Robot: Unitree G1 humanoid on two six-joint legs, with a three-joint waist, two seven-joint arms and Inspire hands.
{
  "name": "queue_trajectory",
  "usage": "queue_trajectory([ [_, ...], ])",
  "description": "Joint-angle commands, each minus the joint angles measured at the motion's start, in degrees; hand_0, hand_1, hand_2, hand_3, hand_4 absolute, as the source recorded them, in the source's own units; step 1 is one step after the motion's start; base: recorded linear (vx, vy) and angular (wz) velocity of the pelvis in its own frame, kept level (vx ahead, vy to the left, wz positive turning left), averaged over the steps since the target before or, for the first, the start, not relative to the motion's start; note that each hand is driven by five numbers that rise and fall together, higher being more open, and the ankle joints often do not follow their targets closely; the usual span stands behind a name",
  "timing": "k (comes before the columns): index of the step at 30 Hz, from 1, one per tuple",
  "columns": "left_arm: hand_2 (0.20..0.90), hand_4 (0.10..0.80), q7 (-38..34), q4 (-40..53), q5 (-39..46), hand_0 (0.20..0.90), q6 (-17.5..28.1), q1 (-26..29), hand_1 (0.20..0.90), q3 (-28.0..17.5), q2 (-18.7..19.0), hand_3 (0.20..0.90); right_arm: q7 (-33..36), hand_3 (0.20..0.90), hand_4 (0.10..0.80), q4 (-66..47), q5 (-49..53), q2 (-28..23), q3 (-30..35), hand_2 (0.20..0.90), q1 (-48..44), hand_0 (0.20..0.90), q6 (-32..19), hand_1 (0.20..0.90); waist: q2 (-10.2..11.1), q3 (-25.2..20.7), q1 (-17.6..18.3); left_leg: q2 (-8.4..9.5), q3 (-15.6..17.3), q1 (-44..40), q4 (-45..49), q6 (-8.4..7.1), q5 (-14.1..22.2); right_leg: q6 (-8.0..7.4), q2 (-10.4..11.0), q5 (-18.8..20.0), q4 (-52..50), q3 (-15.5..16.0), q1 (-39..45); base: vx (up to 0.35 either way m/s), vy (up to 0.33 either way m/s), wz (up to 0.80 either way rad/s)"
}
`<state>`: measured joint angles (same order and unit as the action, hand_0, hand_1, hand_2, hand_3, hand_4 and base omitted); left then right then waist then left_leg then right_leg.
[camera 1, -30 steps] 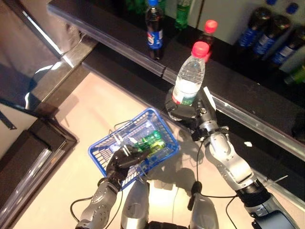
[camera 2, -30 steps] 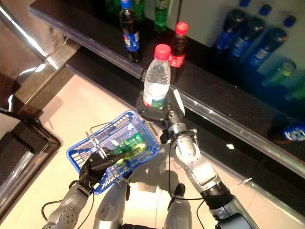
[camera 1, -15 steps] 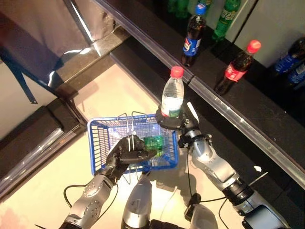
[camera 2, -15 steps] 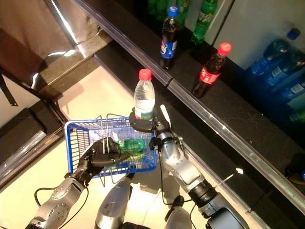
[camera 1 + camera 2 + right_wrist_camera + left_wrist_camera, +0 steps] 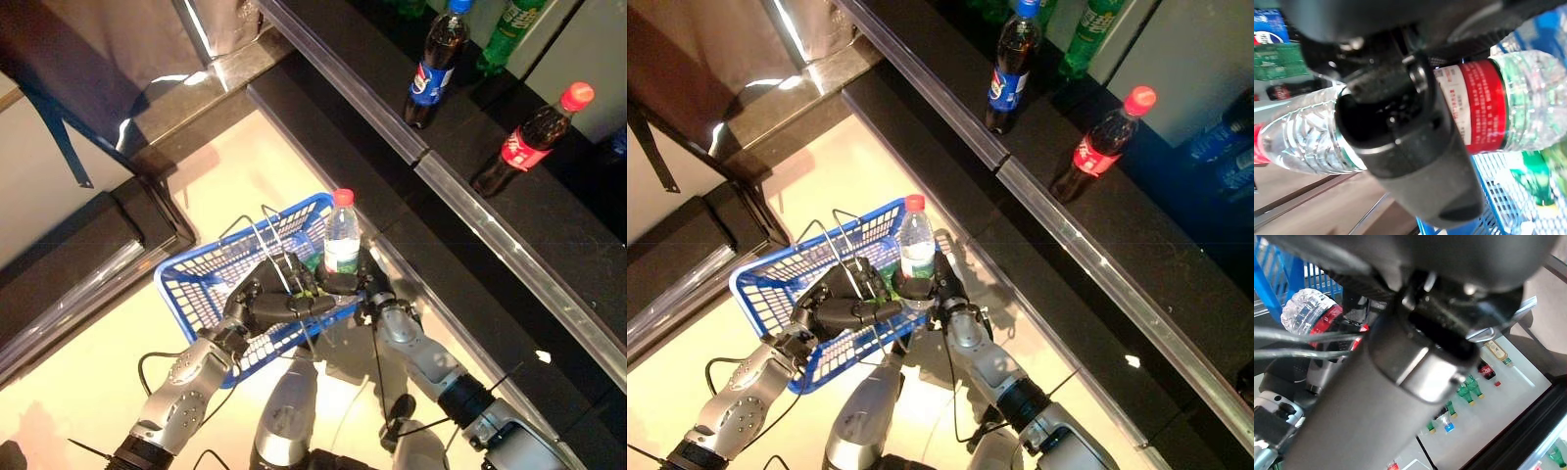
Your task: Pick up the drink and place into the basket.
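Observation:
My right hand (image 5: pixel 364 291) is shut on a clear water bottle (image 5: pixel 342 242) with a red cap and a green and red label. It holds the bottle upright over the right end of the blue basket (image 5: pixel 201 284), its base down between the basket's walls. The bottle also shows in the right wrist view (image 5: pixel 1484 112). My left hand (image 5: pixel 265 304) is shut on the blue basket's thin wire handles (image 5: pixel 271 235) and holds it up off the floor in front of me. A green drink (image 5: pixel 312 262) lies inside the basket, mostly hidden behind my hands.
A dark shelf ledge (image 5: pixel 470 211) runs diagonally on the right. On it stand a cola bottle with a blue cap (image 5: pixel 435 65), a cola bottle with a red cap (image 5: pixel 527 140) and a green bottle (image 5: pixel 502 34). A dark cabinet (image 5: pixel 88 245) stands at the left.
My right hand has lowered the water bottle down into the right end of the blue basket. The camera has shifted, so the shelf bottles sit further to the right.

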<state>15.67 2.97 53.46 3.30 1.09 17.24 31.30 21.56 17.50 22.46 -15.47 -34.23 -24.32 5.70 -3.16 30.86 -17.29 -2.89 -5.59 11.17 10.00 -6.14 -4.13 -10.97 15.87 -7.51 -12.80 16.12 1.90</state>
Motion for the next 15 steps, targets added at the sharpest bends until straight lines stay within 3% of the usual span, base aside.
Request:
queue_trajectory([
  [1, 0.300, 0.100, 13.6, 24.8, 3.9, 0.300, 12.0, 8.9, 0.300, -5.9, -2.8, 0.200, 0.7, 0.200, 0.100, -3.2, -2.6, 5.1, 0.0, 0.300, -7.2, 0.300, -7.8, 0.300, -0.3, -6.7, 0.9, 1.11, -3.1, 2.4, 6.3, 1.43, 2.3, 5.90, 0.1, 3.1, -1.0, 0.1, 0.9, 0.011, -0.017, 0.12],
  [7, 0.300, 0.100, 16.5, 24.4, 5.4, 0.300, 11.0, 8.6, 0.300, -7.5, -3.2, 0.200, 1.6, 0.200, 0.100, 7.5, 1.2, 5.9, 1.6, 0.300, -7.5, 0.300, -9.4, 0.300, -0.6, -6.3, -0.5, 1.59, -4.0, 2.9, 6.3, 1.34, 2.4, 5.75, 0.6, 3.3, -1.1, 1.1, 0.7, 0.007, -0.021, 0.07],
  [15, 0.300, 0.100, 17.4, 24.8, 5.7, 0.300, 9.1, 10.1, 0.300, -7.3, -4.0, 0.200, 0.2, 0.200, 0.100, 15.9, 6.3, 6.7, 1.4, 0.300, -7.8, 0.300, -7.9, 0.300, -0.8, -5.4, -1.3, 1.97, -4.7, 3.4, 6.2, 1.38, 2.2, 5.78, 0.7, 3.6, -1.4, 1.8, 0.0, 0.003, -0.015, 0.06],
])
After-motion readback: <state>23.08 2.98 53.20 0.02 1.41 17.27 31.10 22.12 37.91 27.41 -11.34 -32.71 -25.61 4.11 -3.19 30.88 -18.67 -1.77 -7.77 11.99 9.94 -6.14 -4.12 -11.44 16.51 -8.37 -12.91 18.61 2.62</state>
